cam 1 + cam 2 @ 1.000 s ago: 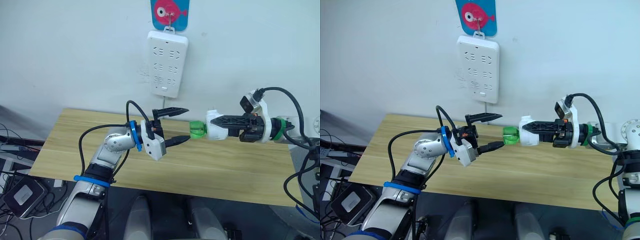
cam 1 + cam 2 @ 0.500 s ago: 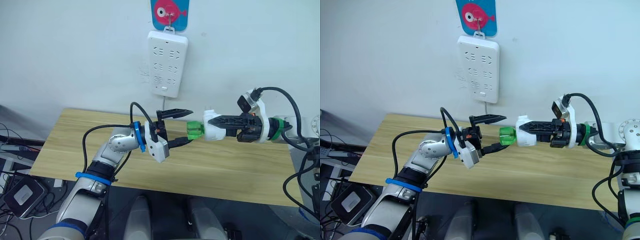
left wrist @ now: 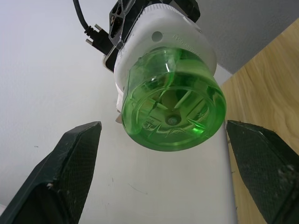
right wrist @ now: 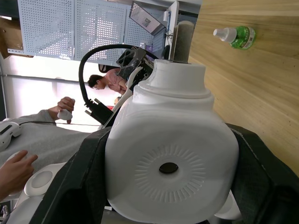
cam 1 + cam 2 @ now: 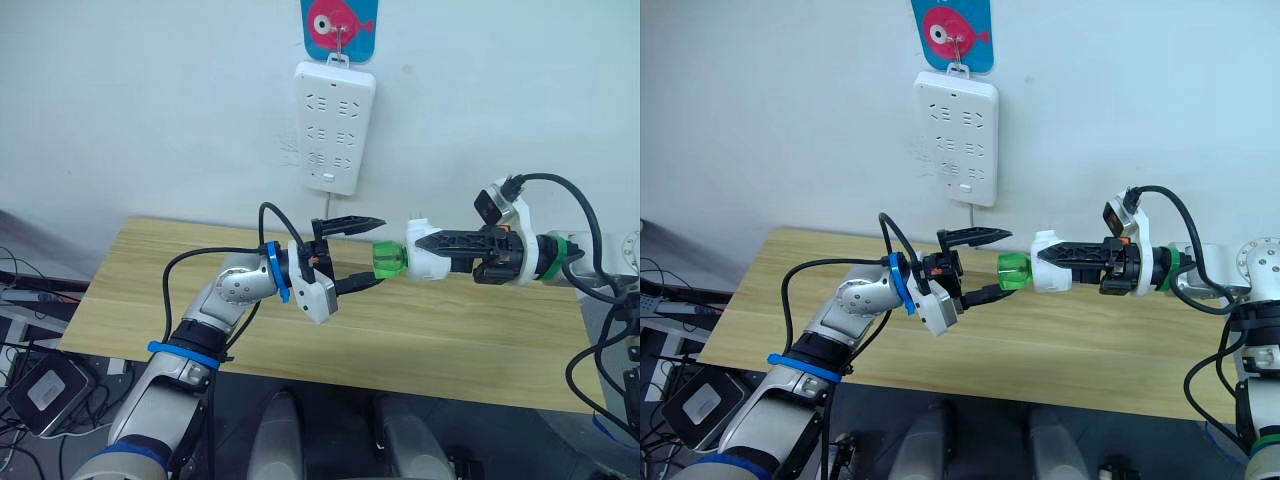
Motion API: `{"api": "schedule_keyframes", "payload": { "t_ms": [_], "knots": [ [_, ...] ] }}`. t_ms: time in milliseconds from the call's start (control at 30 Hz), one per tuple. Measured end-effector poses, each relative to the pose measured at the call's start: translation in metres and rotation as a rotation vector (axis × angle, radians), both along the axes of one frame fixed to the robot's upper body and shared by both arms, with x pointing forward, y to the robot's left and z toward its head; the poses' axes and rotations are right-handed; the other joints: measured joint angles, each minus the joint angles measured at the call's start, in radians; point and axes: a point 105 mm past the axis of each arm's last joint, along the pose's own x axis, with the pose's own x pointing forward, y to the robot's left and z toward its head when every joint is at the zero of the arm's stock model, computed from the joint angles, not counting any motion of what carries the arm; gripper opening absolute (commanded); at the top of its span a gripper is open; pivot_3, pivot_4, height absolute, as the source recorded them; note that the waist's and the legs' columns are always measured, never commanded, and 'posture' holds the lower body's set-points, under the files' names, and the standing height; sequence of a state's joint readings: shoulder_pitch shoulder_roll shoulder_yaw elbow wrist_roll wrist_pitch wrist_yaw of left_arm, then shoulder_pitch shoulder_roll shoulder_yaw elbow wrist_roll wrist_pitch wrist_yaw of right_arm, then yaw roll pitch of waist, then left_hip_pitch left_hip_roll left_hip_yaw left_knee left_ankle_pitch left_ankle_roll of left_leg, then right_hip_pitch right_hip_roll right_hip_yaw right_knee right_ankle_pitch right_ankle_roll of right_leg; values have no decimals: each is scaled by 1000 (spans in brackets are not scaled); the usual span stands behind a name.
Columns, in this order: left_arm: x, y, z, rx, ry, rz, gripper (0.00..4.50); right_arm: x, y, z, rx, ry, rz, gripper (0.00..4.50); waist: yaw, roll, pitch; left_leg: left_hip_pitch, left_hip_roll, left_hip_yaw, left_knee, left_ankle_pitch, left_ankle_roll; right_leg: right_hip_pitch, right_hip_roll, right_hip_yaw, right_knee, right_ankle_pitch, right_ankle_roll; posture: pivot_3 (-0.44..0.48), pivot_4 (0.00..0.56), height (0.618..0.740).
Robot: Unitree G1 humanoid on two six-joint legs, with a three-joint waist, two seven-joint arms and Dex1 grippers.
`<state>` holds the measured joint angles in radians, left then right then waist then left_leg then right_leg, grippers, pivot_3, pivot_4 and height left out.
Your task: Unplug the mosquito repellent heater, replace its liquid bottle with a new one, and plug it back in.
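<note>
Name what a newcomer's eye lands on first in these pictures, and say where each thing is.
First, the green liquid bottle screwed into the white mosquito repellent heater, held in midair above the wooden table by the right gripper. Facing it, the left gripper stands open, its fingers on either side of the bottle's base without touching it. Behind them a white power strip hangs on the wall under a blue fish hook.

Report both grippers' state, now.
Left gripper: open, holding nothing, either side of the green bottle.
Right gripper: shut on the heater.

glossy green plastic bottle [image 3: 170, 102], wood-grain table [image 5: 480, 345]
</note>
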<state>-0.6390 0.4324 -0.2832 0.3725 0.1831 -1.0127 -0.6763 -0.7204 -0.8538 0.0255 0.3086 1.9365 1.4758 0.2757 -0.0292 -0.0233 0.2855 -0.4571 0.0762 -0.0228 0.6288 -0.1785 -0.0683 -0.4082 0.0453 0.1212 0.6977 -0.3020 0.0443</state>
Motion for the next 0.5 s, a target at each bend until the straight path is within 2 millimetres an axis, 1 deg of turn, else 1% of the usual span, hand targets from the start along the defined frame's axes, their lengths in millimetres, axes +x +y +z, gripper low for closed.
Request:
{"api": "schedule_keyframes", "payload": {
  "t_ms": [367,467,500],
  "knots": [
    [-7,-4,-2,7,-19,-40,4493,0,1,-1,-3,4,1,3035,0,0,0,0,0,0,0,0,0,0,0,0,0,0,0,0,263,740],
    [-7,-5,-1,9,-22,-42,3906,0,1,-1,-3,4,1,3035,0,0,0,0,0,0,0,0,0,0,0,0,0,0,0,0,264,740],
    [-7,-5,-1,11,-23,-43,3650,0,1,-1,-3,4,1,3035,0,0,0,0,0,0,0,0,0,0,0,0,0,0,0,0,264,740]
  ]
}}
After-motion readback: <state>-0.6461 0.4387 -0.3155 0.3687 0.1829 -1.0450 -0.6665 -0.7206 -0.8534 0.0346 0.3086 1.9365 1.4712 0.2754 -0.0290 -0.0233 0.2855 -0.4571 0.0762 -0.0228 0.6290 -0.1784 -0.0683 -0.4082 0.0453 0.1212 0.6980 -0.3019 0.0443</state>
